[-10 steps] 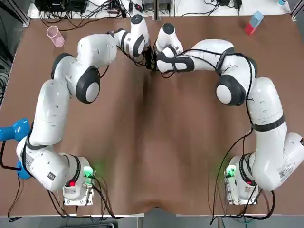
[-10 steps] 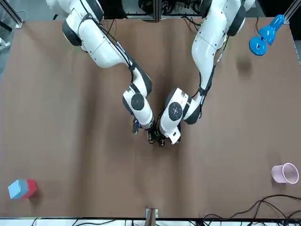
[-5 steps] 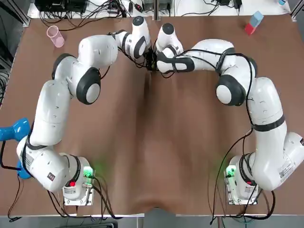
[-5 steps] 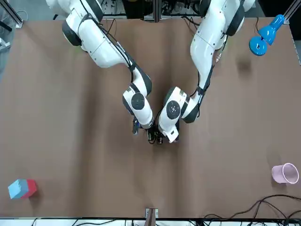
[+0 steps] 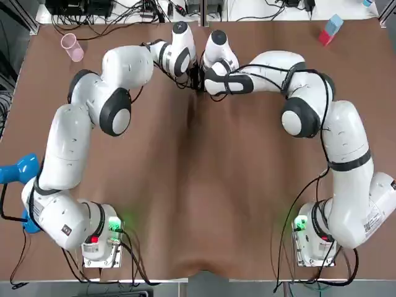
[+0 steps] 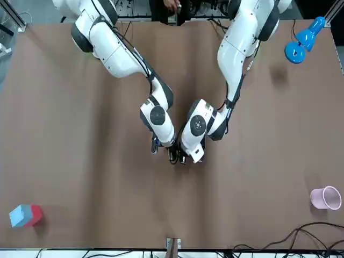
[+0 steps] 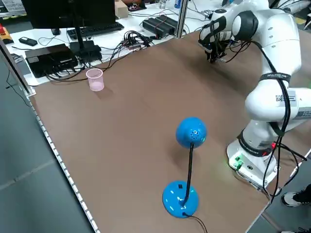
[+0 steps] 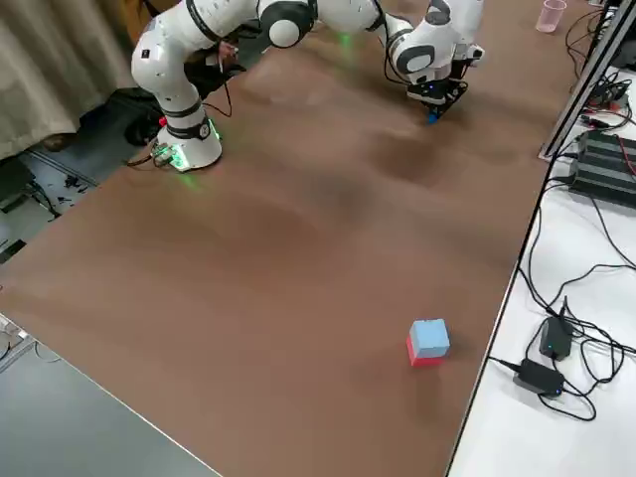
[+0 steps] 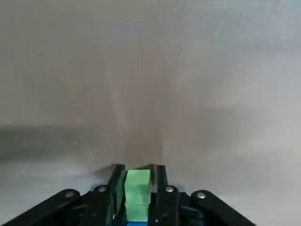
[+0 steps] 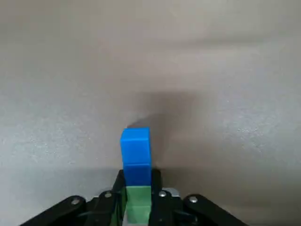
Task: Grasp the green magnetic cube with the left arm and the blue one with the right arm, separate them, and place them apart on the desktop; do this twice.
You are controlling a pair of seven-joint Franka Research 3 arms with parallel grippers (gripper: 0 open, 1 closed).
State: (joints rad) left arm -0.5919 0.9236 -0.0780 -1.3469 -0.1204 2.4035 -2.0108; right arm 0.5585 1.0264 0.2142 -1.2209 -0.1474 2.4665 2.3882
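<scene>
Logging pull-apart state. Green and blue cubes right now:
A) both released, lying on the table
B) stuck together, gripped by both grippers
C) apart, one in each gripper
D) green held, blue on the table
B: both wrist views show the green cube touching the blue cube face to face, the left gripper and right gripper shut on them at the table's far middle.
</scene>
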